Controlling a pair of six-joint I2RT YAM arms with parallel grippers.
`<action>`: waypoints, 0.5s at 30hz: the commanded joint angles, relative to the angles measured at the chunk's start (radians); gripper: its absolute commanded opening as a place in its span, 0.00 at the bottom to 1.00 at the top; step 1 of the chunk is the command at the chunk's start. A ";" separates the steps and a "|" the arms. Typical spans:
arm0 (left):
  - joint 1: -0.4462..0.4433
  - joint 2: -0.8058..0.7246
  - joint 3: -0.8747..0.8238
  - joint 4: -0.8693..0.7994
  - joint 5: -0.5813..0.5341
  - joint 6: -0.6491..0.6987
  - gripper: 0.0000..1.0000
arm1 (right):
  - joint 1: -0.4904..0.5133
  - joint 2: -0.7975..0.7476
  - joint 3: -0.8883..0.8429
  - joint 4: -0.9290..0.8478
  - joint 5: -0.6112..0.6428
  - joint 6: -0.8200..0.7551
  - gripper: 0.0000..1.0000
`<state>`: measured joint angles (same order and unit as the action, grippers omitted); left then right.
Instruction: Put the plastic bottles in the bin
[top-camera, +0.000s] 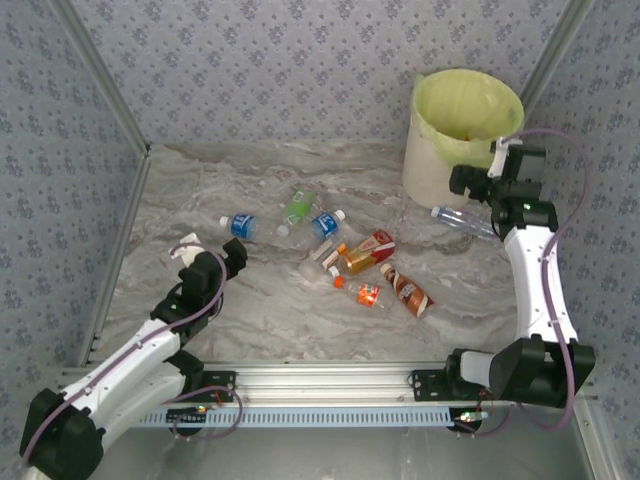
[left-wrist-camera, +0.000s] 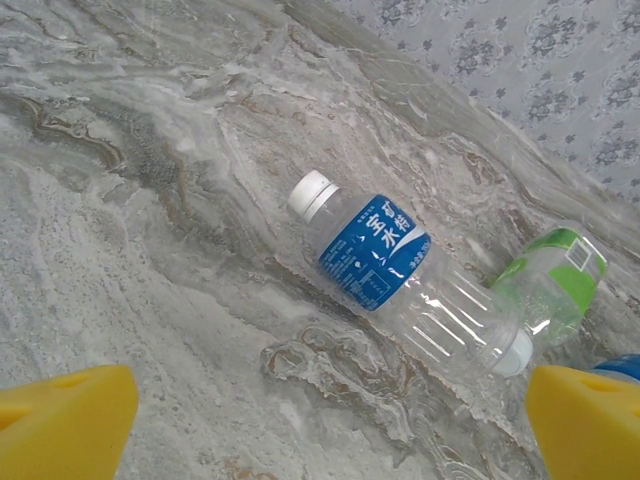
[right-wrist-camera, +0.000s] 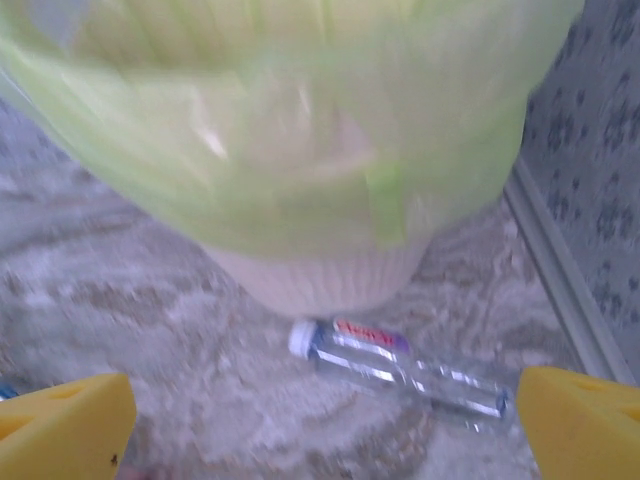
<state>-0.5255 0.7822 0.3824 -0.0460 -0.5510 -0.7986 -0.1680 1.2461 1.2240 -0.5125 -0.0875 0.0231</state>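
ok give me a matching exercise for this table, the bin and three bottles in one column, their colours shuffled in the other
Column one
1. bin
2. leftmost bottle
3. bottle at the bin's base
4. rightmost bottle of the middle pile

Column two
a. brown label
b. yellow-green liner
c. blue label, white cap
d. red and blue label, white cap

Pairs: 1-b, 2-c, 3-d, 4-a
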 joint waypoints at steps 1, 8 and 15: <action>0.012 0.010 0.018 0.046 -0.021 -0.014 1.00 | -0.049 0.023 -0.080 0.001 -0.131 -0.146 1.00; 0.018 0.033 0.024 0.045 -0.017 -0.028 0.99 | -0.059 0.168 -0.116 -0.034 -0.149 -0.415 1.00; 0.022 0.032 0.029 0.014 -0.021 -0.031 0.99 | -0.070 0.278 -0.155 0.039 -0.075 -0.836 1.00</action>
<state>-0.5102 0.8158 0.3824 -0.0265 -0.5510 -0.8146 -0.2245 1.5028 1.0832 -0.5034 -0.1867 -0.5701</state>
